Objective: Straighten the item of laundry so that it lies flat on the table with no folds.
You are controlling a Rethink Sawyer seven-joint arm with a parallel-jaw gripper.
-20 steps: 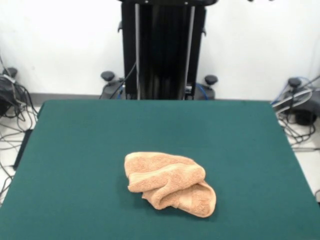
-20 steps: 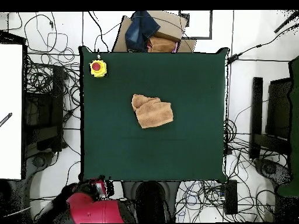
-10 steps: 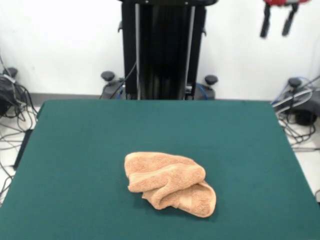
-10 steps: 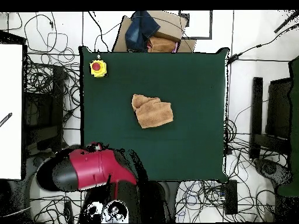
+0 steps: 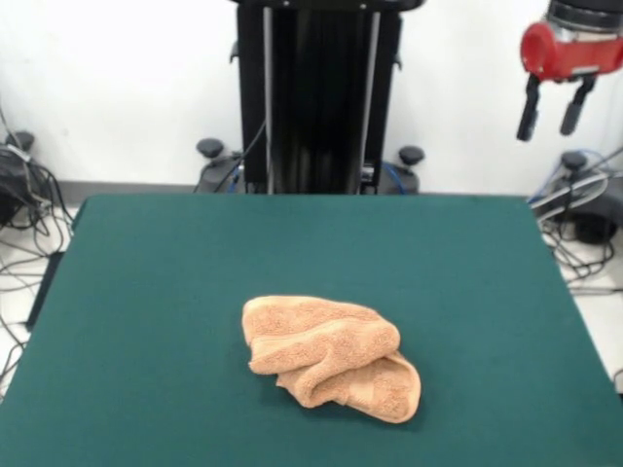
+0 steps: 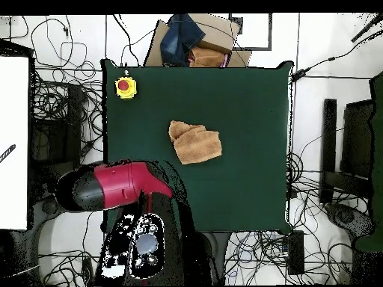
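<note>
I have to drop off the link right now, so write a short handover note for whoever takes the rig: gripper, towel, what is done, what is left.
Gripper: open, empty, hanging high in the air off to one side, well away from the towel.
Towel: crumpled in a folded heap near the middle of the table, untouched by the arm.
Red button on its yellow box: on a table corner, away from the towel.
Done: nothing yet, towel not flattened.
Left: bring the gripper down to the towel, take an edge, pull it out until flat with no folds.

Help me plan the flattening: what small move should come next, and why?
Probably bring the open claw down toward the towel. The claw hangs high beyond the table's corner, holding nothing, while the towel lies crumpled and folded over itself mid-table.
</note>
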